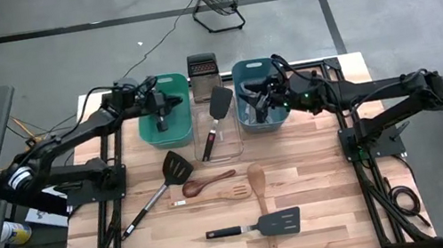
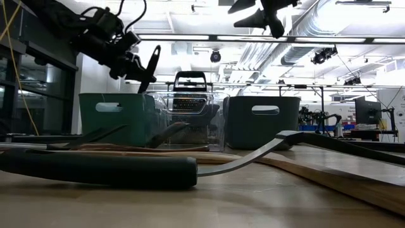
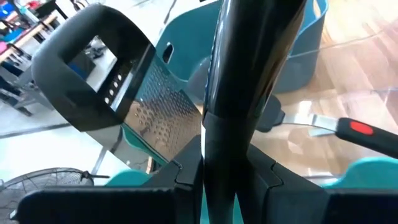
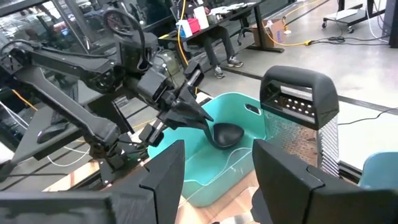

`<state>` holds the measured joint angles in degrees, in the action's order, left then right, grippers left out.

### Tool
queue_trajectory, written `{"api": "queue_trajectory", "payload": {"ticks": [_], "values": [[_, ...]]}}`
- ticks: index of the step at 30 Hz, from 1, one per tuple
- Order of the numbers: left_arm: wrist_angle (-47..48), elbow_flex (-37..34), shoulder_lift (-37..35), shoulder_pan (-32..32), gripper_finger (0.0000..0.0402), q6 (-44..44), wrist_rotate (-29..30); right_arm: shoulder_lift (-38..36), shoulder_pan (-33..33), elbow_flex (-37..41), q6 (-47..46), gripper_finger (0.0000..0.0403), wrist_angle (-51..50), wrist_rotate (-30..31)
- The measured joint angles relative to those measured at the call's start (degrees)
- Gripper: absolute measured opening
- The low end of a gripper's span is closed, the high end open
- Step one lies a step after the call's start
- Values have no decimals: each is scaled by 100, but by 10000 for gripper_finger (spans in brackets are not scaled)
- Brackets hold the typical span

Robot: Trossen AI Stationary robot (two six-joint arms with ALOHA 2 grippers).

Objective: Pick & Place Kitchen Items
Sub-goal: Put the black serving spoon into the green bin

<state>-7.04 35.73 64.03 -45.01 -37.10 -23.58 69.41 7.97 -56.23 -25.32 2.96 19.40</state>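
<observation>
Ladle (image 4: 219, 133) in its grasp, the left claw (image 1: 159, 107) hangs over the teal tub (image 1: 182, 129), clenched on the black handle with the bowl pointing down into the tub. As I judge it, the step is the drop: lower until the bowl is inside the walls, then release, so the long handle does not tip out over the rim or strike the steel grater (image 1: 201, 67) just beside. The right claw (image 1: 261, 99) waits above the blue tub (image 1: 244, 71), fingers apart and holding nothing. Other utensils lie on the table (image 1: 322, 188): a black turner (image 1: 280, 221), wooden spoons (image 1: 210, 183) and another black turner (image 1: 176, 166). No brand or writing is legible anywhere.
</observation>
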Motion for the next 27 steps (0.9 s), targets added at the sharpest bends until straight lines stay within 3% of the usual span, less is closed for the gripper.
{"api": "queue_trajectory", "payload": {"ticks": [16, 22, 27], "values": [[8, 0, 64, 0, 60, -164, 201, 0, 46, 0, -33, 181, -168, 0], [121, 4, 66, 0, 107, -166, 468, 0, 46, 0, -33, 181, -298, 0], [130, 4, 66, 2, 116, -161, 465, 0, 46, 0, -13, 181, -302, 0]]}}
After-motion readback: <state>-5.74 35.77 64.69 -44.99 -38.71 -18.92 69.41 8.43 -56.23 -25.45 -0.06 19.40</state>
